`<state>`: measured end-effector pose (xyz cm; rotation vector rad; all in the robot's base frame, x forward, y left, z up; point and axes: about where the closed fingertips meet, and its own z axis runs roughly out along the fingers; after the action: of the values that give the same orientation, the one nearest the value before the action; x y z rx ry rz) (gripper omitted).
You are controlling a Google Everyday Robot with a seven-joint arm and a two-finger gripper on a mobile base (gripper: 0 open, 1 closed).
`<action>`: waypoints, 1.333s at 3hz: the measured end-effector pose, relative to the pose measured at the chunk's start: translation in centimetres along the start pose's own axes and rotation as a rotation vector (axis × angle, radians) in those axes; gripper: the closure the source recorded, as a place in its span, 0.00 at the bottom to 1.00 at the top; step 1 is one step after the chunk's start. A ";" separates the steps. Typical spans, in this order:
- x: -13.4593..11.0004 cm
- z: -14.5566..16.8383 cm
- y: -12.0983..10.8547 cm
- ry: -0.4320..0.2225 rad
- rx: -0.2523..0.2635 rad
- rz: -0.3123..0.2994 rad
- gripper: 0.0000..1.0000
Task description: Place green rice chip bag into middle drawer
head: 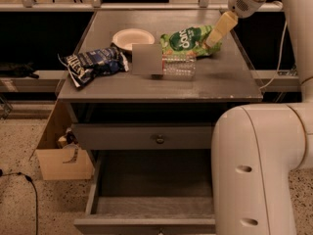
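The green rice chip bag (188, 40) lies on the grey cabinet top (220, 82), at the back right. My gripper (216, 32) hangs from the upper right, tilted down to the left, with its tan tip at the bag's right end. The middle drawer (146, 177) is pulled open below, and its grey inner floor and side walls show with nothing in it.
A dark blue chip bag (93, 65), a white bowl (133, 37) and a clear plastic bottle (178, 65) share the top. The upper drawer (159, 139) is shut. My white arm (259, 170) covers the drawer's right side. A cardboard box (63, 155) stands at the left.
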<state>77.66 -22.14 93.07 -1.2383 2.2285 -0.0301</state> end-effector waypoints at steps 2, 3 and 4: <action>0.6 2.7 0.0 -0.183 -0.078 0.085 0.00; 1.0 3.8 0.0 -0.281 -0.124 0.146 0.00; 1.3 5.4 -0.2 -0.338 -0.153 0.211 0.00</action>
<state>80.02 -21.89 88.02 -0.9923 2.0771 0.4081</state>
